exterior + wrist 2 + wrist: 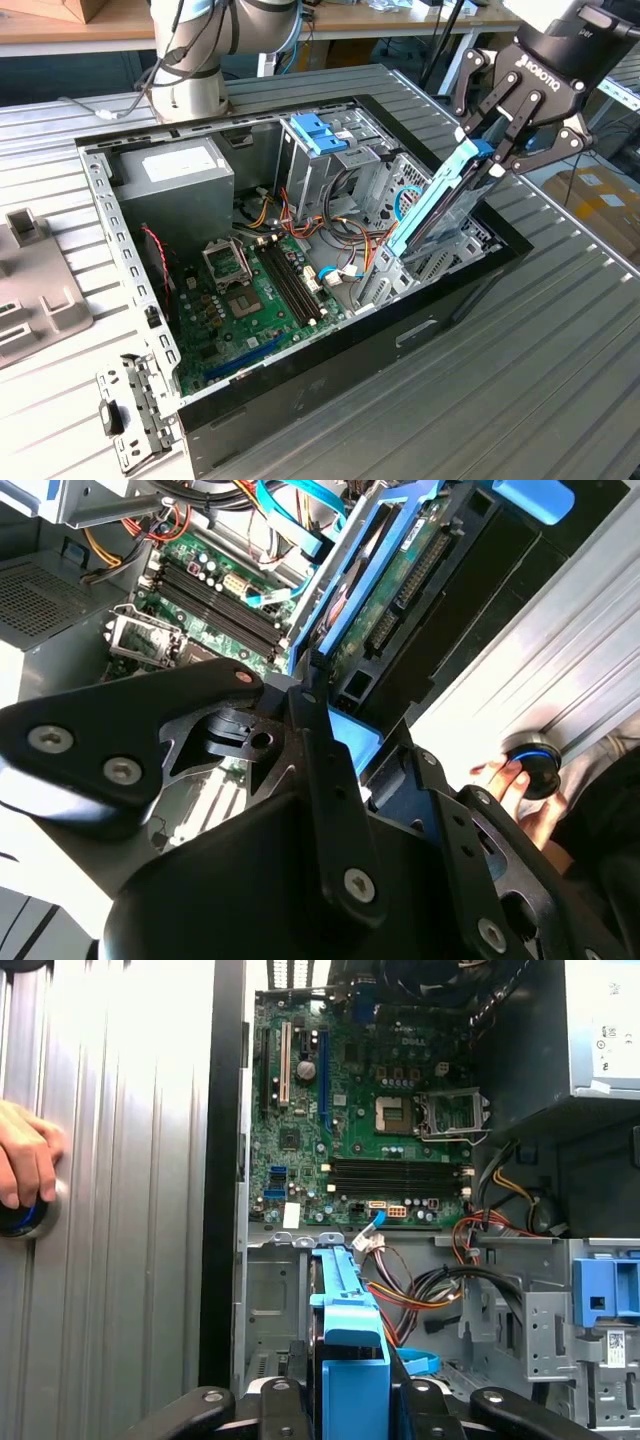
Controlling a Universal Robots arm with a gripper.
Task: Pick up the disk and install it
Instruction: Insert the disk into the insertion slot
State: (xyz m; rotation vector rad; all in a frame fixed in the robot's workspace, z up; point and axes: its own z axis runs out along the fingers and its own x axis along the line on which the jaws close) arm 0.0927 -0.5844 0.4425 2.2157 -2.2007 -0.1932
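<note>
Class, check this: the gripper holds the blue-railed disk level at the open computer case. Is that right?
Not level: in the exterior view the gripper holds the blue-railed disk steeply tilted at the open computer case.

Robotics lab: slatted metal bench, opened computer case.

We see the disk as a flat grey drive framed by bright blue plastic rails. It stands steeply tilted, its upper end clamped in the gripper and its lower end down in the metal bay at the exterior view's right end of the open computer case. The second wrist view shows us its green circuit board; the first wrist view shows it edge-on, one blue rail facing us
</note>
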